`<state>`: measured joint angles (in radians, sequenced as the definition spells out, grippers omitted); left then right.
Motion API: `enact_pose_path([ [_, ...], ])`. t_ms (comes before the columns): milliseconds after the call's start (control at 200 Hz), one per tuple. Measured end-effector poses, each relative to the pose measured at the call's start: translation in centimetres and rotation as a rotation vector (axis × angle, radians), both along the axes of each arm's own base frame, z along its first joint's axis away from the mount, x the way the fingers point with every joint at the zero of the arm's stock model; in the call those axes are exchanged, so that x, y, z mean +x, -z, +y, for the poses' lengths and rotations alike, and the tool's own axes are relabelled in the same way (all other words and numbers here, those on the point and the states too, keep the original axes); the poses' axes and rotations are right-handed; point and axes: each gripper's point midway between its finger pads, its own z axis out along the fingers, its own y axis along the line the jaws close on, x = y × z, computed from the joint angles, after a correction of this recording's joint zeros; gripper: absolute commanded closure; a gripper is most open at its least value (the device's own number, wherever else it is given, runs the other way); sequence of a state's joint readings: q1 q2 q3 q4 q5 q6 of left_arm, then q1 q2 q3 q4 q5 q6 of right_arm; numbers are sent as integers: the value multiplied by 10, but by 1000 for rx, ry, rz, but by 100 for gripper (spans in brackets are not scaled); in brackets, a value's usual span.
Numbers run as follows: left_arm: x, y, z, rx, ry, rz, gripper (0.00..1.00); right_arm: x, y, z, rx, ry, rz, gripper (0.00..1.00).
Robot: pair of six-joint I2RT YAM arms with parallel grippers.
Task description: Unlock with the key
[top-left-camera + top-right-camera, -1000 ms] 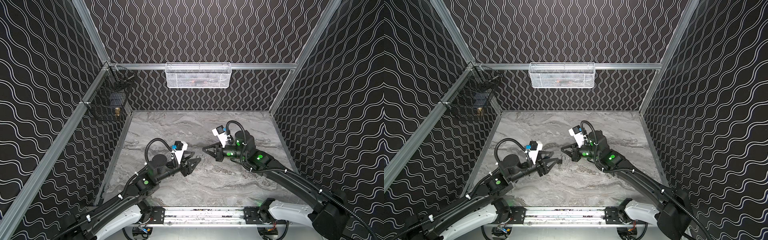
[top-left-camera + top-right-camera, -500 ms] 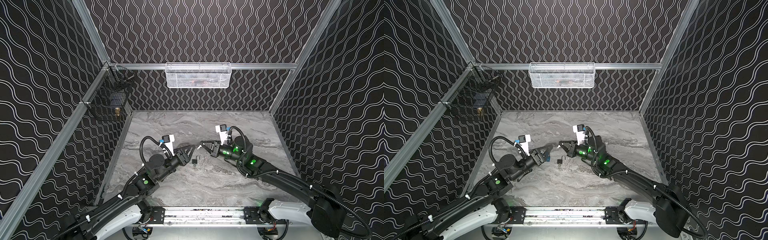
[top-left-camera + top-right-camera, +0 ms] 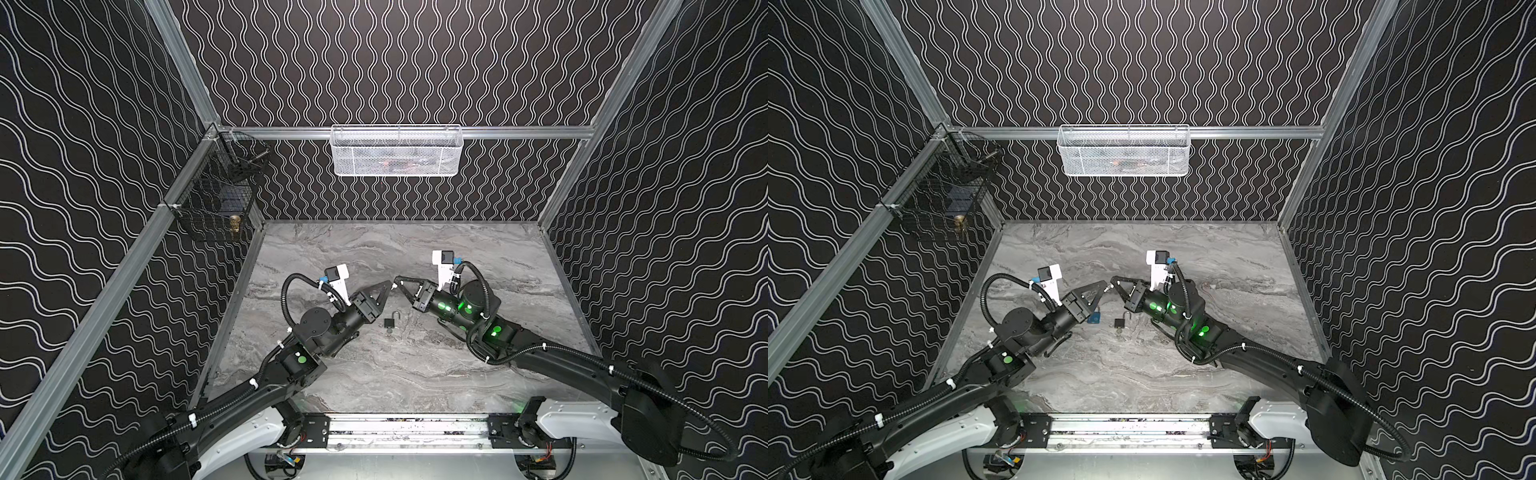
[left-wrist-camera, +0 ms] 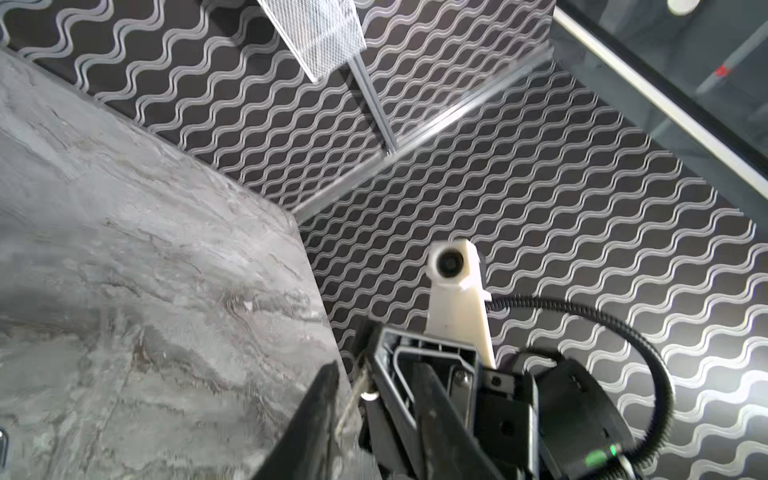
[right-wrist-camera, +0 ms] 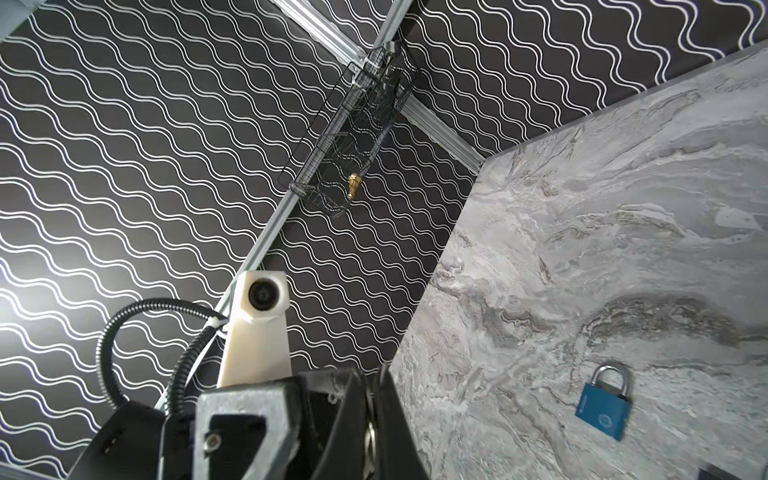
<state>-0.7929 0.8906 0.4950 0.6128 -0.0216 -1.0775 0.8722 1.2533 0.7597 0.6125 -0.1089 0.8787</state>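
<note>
- Two padlocks lie on the marble table (image 3: 415,374), below the point where the arms meet: a black padlock (image 3: 389,323) and, near it, a blue padlock (image 5: 602,409) whose shackle looks shut.
- The key (image 4: 355,395) is off the table, up where the two grippers come tip to tip above the locks.
- The right gripper (image 3: 397,282) is clenched on the key. Its ring glints between the fingers in the right wrist view.
- The left gripper (image 3: 386,286) stands narrowed, one finger (image 4: 324,395) just beside the key. I cannot tell whether it grips the key.
- Step in hand, as I judge it: a hand-over or re-grip of the key in mid-air, ahead of any insertion.
- The next move calls for one firm hold that leaves the blade free, with the other gripper steadying a lock.
- Hard to make out: which lock this key fits, whether the black padlock's shackle is up, and a small metallic bit at its base.
- In a top view the blue padlock (image 3: 1095,318) is half hidden behind the left gripper.
</note>
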Motion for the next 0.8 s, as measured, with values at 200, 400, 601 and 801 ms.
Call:
enact_pose_path([
  [200, 0, -3, 0, -18, 1, -2, 77, -3, -8, 2, 30, 6, -19, 100],
  [400, 0, 0, -3, -17, 14, 1, 86, -5, -8, 7, 41, 3, -22, 100],
  [601, -1, -5, -4, -28, 22, -11, 90, -6, -11, 6, 62, 5, -18, 100],
  [801, -2, -5, -4, -29, 26, -13, 90, -7, -11, 5, 72, 4, -25, 100],
])
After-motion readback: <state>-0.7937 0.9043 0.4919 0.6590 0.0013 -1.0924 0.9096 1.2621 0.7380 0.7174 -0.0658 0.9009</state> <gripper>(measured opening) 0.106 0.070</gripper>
